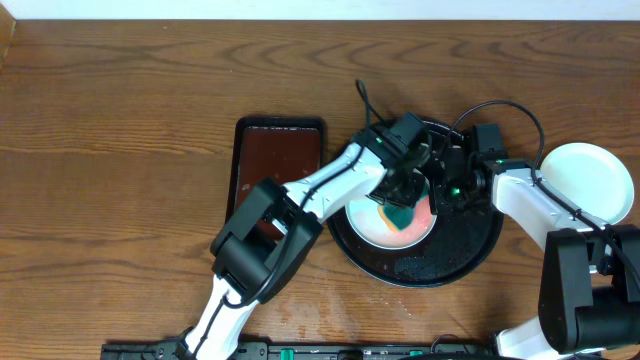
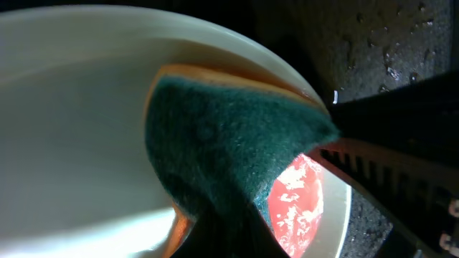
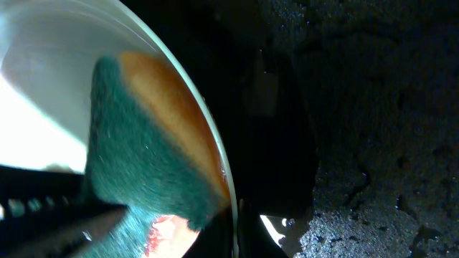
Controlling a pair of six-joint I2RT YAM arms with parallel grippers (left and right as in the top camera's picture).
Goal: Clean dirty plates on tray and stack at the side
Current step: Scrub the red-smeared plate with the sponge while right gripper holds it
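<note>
Brown wood-grain bench fills the overhead view, with a pale strip along the top edge. Right of centre sits the round black tray, its glossy floor beaded with water drops. On the tray's left half lies the smeared plate, pale with a red-pink smear toward its right side. A green-and-orange sponge rests on that plate, just beside the smear.

The left hand reaches in from the lower left of the frame and is closed on the sponge, holding it against the plate. In the left wrist view the sponge's green scouring face fills the middle, with its orange layer showing along the top edge. A dark ribbed finger meets the sponge's right corner, and the wet red smear shows below it at lower centre-right.

The right hand comes in from the right of the frame and sits over the plate's upper-right rim, close beside the left hand. Its jaws are drawn together, but the right wrist view is too dark to tell whether they pinch the rim. That view shows the plate's rim running diagonally, the sponge against it, and the wet black tray on the right.

A clean white plate lies on the bench at the right edge of the frame, near the tray but off it. A dark-brown rectangular tray lies left of the round one, partly under the left arm.
</note>
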